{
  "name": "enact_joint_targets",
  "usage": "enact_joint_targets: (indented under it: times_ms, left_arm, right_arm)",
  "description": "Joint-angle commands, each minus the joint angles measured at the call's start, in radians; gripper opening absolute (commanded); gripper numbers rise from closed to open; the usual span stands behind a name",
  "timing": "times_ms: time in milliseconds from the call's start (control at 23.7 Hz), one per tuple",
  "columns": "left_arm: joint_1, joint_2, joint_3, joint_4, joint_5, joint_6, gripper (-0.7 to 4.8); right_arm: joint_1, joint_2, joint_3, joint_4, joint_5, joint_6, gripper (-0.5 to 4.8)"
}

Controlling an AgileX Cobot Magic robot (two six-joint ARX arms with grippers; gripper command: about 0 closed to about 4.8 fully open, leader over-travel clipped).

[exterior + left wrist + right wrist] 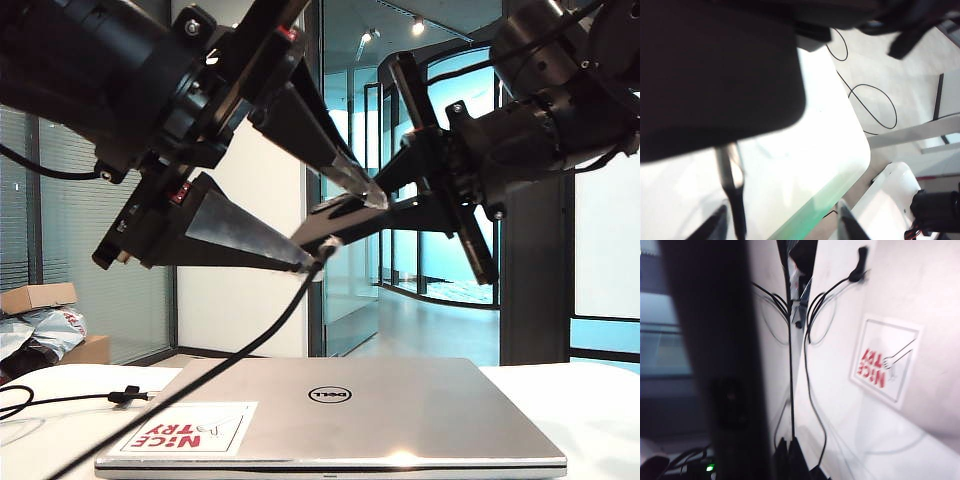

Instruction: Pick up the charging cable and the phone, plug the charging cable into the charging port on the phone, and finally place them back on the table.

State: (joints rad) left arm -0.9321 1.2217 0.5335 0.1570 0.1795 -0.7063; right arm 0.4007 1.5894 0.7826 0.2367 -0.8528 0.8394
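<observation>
Centre frame: right gripper point(345, 212) clamps the phone point(400, 205) edge-on, port facing the left gripper point(335, 215). Left fingers point(240, 235) spread, plug apparently seated; cable point(230, 355) droops toward the table point(590, 410).

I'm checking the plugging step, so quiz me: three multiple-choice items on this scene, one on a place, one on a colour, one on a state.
1. Where is the cable's plug?
A. lying on the laptop lid
B. in the air, at the phone's end
C. on the floor

2. What colour is the laptop lid?
A. silver
B. red
C. green

3. How do the left gripper's jaws stand?
A. open
B. shut on the phone
C. out of view

Answers:
1. B: the plug of the charging cable meets the phone, which the right gripper holds above the laptop.
2. A: the lid is plain silver.
3. A: the left gripper, up beside the phone, has its jaws spread wide.
</observation>
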Motion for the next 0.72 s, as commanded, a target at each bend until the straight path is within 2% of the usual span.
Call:
enact_joint_targets:
  times_ms: [42, 127, 211, 253, 422, 549, 591, 717]
  left_arm:
    - [0.002, -0.009, 0.004, 0.008, -0.003, 0.020, 2.74]
    - [0.002, -0.016, 0.009, 0.005, -0.003, 0.033, 2.66]
    - [0.002, -0.026, 0.037, -0.030, -0.003, 0.076, 1.30]
    - [0.010, -0.029, 0.074, -0.082, -0.003, 0.114, 0.20]
    - [0.023, -0.029, 0.153, -0.165, -0.003, 0.211, -0.07]
    - [0.039, -0.029, 0.214, -0.224, -0.004, 0.280, -0.06]
    - [0.055, -0.029, 0.239, -0.258, -0.004, 0.315, -0.06]
    - [0.109, -0.029, 0.276, -0.348, -0.005, 0.399, -0.06]
  right_arm:
    - [-0.034, -0.014, 0.008, 0.028, 0.018, -0.028, -0.06]
    - [-0.065, -0.017, 0.008, 0.015, 0.033, -0.051, -0.06]
    - [-0.115, -0.018, 0.009, -0.039, 0.049, -0.099, -0.06]
    - [-0.156, -0.018, 0.012, -0.110, 0.056, -0.163, -0.06]
    - [-0.245, -0.018, 0.060, -0.393, 0.119, -0.376, -0.06]
    - [-0.312, -0.017, 0.114, -0.615, 0.182, -0.535, -0.06]
    - [-0.349, -0.016, 0.151, -0.743, 0.209, -0.625, -0.06]
    - [-0.415, -0.003, 0.222, -0.949, 0.270, -0.758, -0.06]
